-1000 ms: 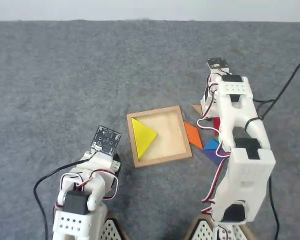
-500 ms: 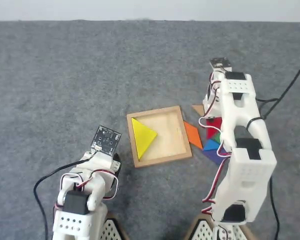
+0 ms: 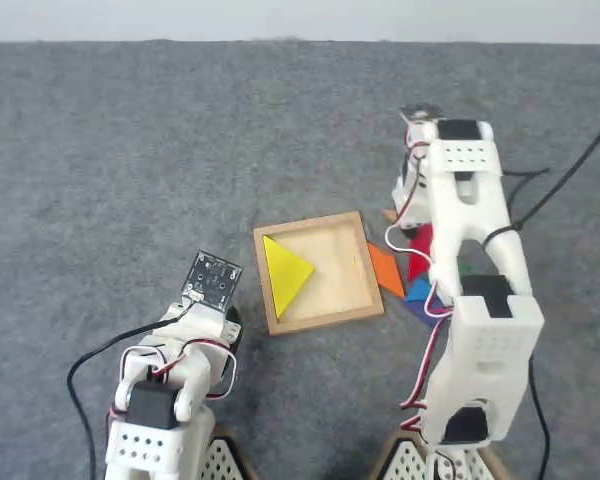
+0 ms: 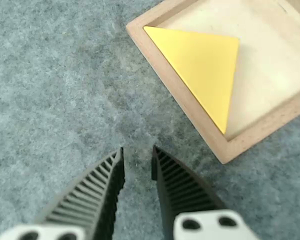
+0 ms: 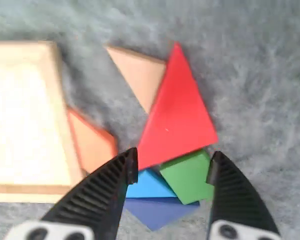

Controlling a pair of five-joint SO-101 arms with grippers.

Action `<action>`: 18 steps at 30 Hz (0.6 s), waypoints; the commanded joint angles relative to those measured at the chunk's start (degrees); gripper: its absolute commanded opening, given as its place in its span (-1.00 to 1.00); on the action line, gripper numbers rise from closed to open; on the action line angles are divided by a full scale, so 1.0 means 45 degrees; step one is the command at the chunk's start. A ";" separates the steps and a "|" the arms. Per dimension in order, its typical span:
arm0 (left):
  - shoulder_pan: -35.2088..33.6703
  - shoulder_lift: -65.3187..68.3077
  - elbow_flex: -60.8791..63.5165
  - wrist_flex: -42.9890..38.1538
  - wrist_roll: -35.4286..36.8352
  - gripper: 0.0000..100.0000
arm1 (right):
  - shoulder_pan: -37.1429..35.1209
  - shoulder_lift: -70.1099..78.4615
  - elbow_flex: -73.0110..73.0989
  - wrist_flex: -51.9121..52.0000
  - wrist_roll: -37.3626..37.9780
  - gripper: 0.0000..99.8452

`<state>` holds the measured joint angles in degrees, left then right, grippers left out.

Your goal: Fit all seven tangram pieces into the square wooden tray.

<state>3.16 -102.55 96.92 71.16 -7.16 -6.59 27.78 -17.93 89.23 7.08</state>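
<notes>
My left gripper point(image 4: 138, 152) hangs low over the grey mat point(image 4: 50, 75), just beside a corner of the wooden tray point(image 4: 184, 95). Its fingers are drawn close with a thin gap between them, grasping nothing. The yellow triangle point(image 4: 202, 65) lies flat inside the tray, along the wall on my left arm's side. My right gripper point(image 5: 172, 160) is spread wide and empty above the loose pieces beside the tray's other wall. The red triangle point(image 5: 177, 115) touches the tan triangle point(image 5: 137, 72), the green piece point(image 5: 187, 175) and the light blue piece point(image 5: 147, 185), with a dark blue piece point(image 5: 157, 207) next to those. The orange piece point(image 5: 92, 145) lies against the tray's outer wall
</notes>
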 commanded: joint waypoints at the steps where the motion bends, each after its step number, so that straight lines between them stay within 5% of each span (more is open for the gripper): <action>1: 0.0020 -0.0020 -0.0088 0.0059 0.0078 -0.82 | -0.0361 0.0596 -0.1465 0.0361 -0.0313 -0.52; 18: 0.0020 -0.0020 -0.0088 0.0059 0.0078 -0.82 | 0.1123 0.3292 -0.2794 0.1065 0.1524 -0.52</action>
<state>3.16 -102.55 96.92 71.16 -7.16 -4.40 42.64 -28.66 93.10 11.30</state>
